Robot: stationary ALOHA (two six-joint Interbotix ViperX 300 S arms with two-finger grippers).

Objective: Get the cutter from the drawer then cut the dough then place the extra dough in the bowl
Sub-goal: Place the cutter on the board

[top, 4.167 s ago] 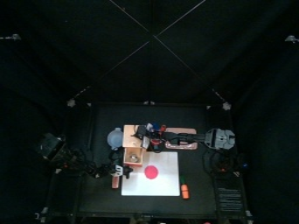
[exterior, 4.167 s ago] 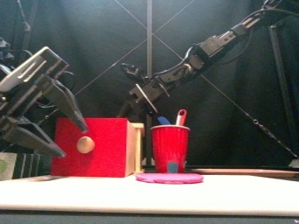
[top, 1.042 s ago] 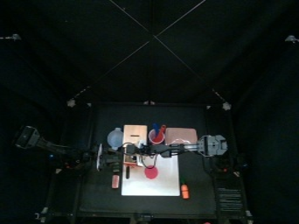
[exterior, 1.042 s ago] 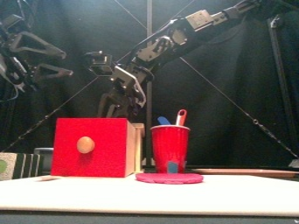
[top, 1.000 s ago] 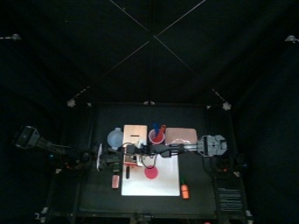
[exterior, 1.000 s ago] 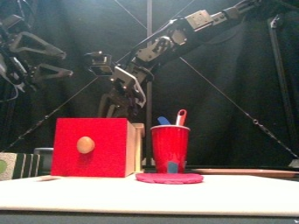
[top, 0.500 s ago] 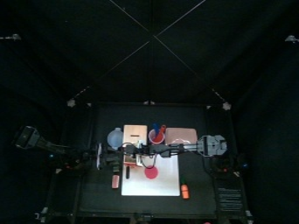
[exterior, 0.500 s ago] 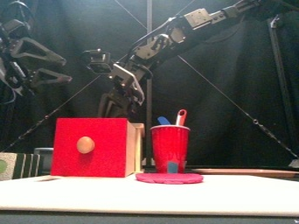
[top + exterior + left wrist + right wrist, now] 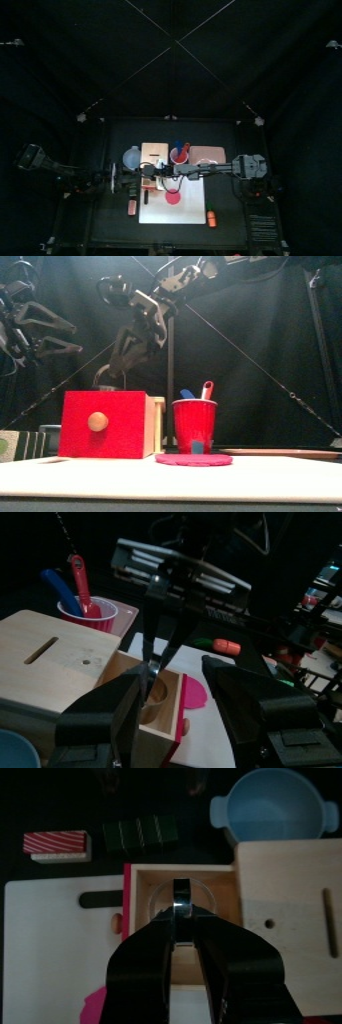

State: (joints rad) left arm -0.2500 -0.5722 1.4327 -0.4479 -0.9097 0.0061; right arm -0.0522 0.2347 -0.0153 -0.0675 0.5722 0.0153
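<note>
The pale wooden box (image 9: 160,152) stands behind the white cutting board (image 9: 195,208), its red drawer (image 9: 128,928) pulled out. My right gripper (image 9: 178,916) hangs over the drawer, shut on the thin wire handle of the metal cutter (image 9: 179,896). In the front view the right gripper (image 9: 134,338) is well above the box (image 9: 104,424), with the cutter (image 9: 104,380) dangling under it. The pink dough disc (image 9: 175,197) lies flat on the board. The blue-grey bowl (image 9: 131,158) sits left of the box. My left gripper (image 9: 30,326) is raised at the left, open and holding nothing.
A red cup (image 9: 195,426) with a blue and a red knife stands right of the box. Dark green sushi blocks (image 9: 140,833) and a red striped toy (image 9: 56,842) lie left of the board. An orange toy (image 9: 211,215) lies at the board's right edge.
My right gripper has risen above the box, lifting the cutter up out of the drawer. The left gripper has risen at the left.
</note>
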